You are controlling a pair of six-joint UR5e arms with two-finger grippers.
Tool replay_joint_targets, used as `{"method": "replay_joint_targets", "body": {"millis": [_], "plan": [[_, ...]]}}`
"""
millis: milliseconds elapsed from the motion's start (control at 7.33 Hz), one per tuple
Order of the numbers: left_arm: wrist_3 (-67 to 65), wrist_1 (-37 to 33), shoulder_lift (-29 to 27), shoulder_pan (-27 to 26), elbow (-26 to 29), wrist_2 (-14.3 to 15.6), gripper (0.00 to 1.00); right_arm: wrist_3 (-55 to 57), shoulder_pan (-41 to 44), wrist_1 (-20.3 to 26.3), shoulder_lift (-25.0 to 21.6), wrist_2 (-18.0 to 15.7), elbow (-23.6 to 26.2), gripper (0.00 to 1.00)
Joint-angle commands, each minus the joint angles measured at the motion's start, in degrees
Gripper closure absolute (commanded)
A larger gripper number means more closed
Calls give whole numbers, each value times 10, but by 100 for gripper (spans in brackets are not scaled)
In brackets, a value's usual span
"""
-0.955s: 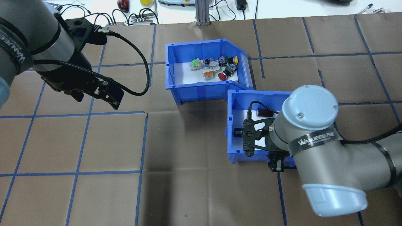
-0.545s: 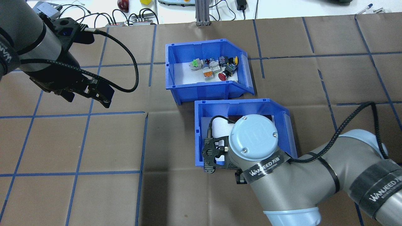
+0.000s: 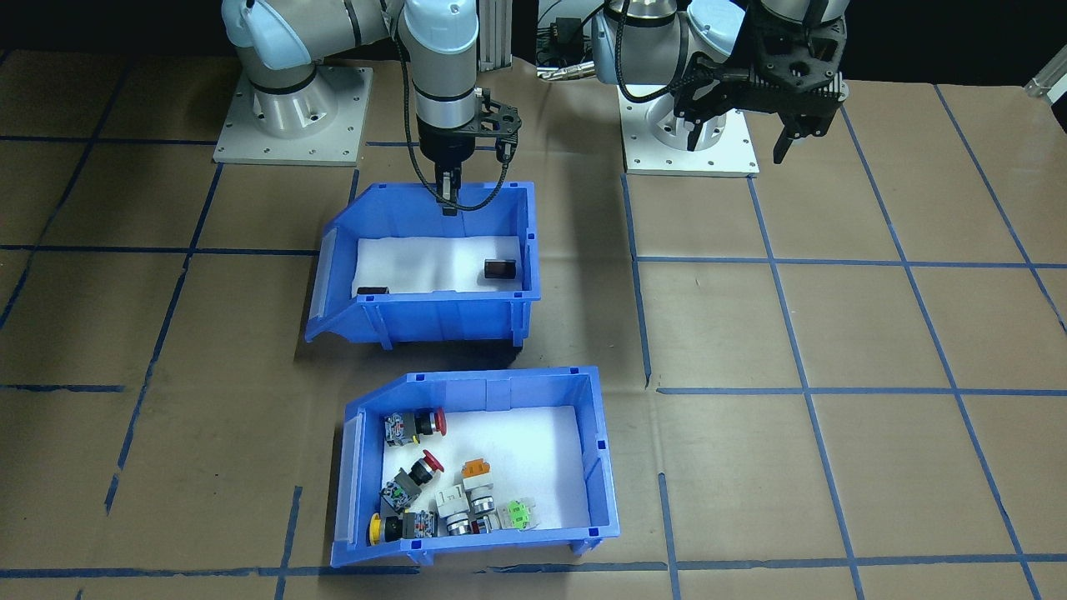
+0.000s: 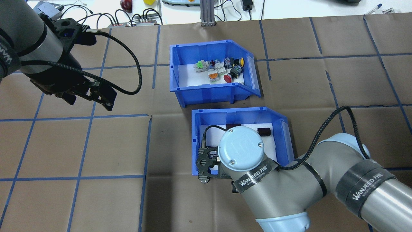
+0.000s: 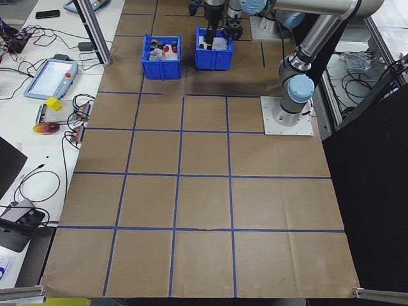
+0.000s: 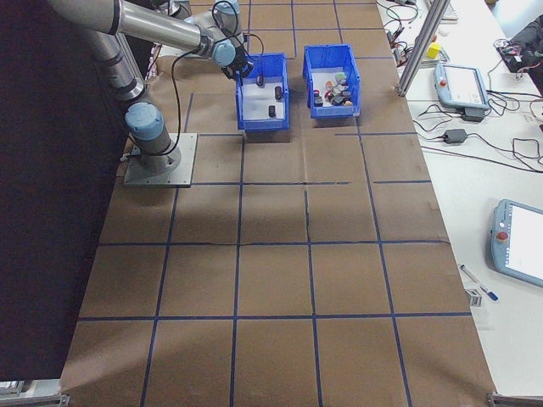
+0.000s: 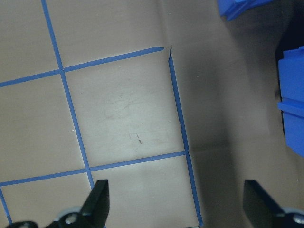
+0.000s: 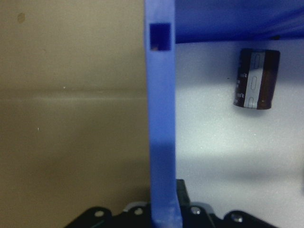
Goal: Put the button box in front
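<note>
Blue button box (image 4: 214, 72) sits farther from robot, in front of capacitor bin (image 4: 239, 138) | right tool (image 3: 449, 202) clamped on that bin's near wall | left tool (image 4: 96, 96) spread wide, empty, off left.

On the worktop (image 4: 96, 199), the button box (image 4: 212, 93) sits farther from the robot, the cylinder bin (image 4: 196, 141) directly behind it, nearer the robot's base.
</note>
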Motion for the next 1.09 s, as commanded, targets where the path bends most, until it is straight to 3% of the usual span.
{"method": "replay_joint_targets", "body": {"millis": [0,136,409,545,818,955], "plan": [[-1,-2,1,0,-4,0,1,9,15,-18,21,-1,-1,86],[0,0,3,-1,-12,-1,1,14,15,-14,20,4,-1,5],[0,5,9,-1,-16,-2,1,16,10,-4,13,-1,-14,0],[0,5,10,-1,-16,-4,1,16,4,43,11,-1,-43,0],[-1,5,10,-1,-15,-36,1,16,-1,135,3,-2,-113,0],[-1,5,10,-1,-15,-34,1,16,-8,168,-12,-3,-136,0]]}}
